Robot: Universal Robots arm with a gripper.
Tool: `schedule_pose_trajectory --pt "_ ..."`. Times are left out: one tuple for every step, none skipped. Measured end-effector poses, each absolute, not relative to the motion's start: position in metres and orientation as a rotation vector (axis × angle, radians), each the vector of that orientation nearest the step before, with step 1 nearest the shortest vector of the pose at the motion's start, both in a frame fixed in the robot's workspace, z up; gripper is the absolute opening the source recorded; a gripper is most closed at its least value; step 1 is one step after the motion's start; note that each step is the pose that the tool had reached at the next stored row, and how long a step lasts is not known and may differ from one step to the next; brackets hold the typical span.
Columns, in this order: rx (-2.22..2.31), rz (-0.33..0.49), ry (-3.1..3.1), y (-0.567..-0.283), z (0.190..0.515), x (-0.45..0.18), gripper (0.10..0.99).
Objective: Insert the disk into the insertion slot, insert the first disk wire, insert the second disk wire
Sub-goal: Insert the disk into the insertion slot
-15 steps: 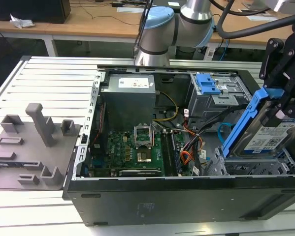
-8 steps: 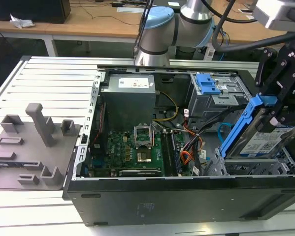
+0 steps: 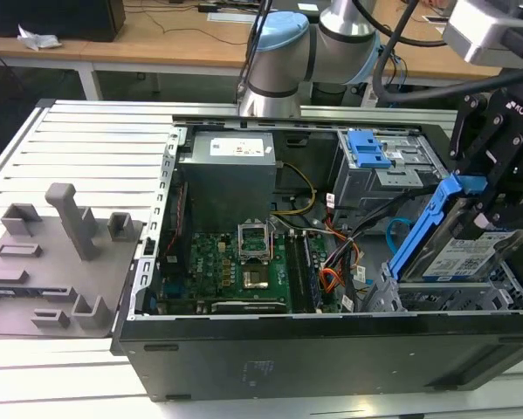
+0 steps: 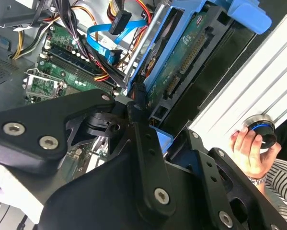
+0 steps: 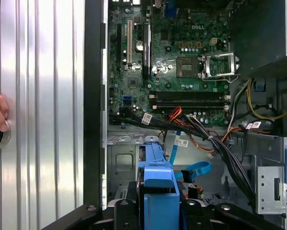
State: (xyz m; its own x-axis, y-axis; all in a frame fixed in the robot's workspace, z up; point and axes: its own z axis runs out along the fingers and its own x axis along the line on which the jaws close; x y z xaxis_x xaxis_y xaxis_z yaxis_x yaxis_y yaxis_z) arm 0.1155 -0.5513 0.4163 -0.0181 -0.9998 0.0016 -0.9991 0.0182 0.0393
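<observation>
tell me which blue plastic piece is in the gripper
The blue caddy framing the disk, tilted at the insertion slot at the exterior view's right. The smaller blue latch sits apart on the taller grey cage.

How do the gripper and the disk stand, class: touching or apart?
Touching. In the exterior view the gripper grips the upper end of the disk, holding it tilted.

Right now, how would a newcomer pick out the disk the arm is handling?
Find the open black computer case and look to its end at the exterior view's right. There the black gripper holds the disk tilted: a flat silver slab with a white label, framed in bright blue, unlike the smaller blue latch nearby.
</observation>
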Motion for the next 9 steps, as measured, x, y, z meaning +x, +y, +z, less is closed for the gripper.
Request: schedule_pose_trajectory --pt "2.181 -0.042 -2.221 -0.5514 0.415 0.1155 0.365" --pt "2.181 -0.042 -2.221 -0.5514 0.4141 0.1155 0.365" --pt "2.181 -0.042 -2.221 -0.5513 0.4132 0.1155 0.365" --pt "2.181 -0.042 -2.221 -0.5514 0.4117 0.1155 0.365" --pt "2.181 -0.042 -2.221 -0.5514 0.4108 0.1155 0.365" --pt "2.181 -0.042 -2.221 -0.5513 0.4096 0.1155 0.365" --pt "2.181 -0.042 -2.221 -0.5514 0.4087 0.1155 0.365" --pt "2.181 -0.042 -2.221 -0.5513 0.407 0.1155 0.365" --pt "2.181 -0.042 -2.221 -0.5513 0.4052 0.1155 0.365"
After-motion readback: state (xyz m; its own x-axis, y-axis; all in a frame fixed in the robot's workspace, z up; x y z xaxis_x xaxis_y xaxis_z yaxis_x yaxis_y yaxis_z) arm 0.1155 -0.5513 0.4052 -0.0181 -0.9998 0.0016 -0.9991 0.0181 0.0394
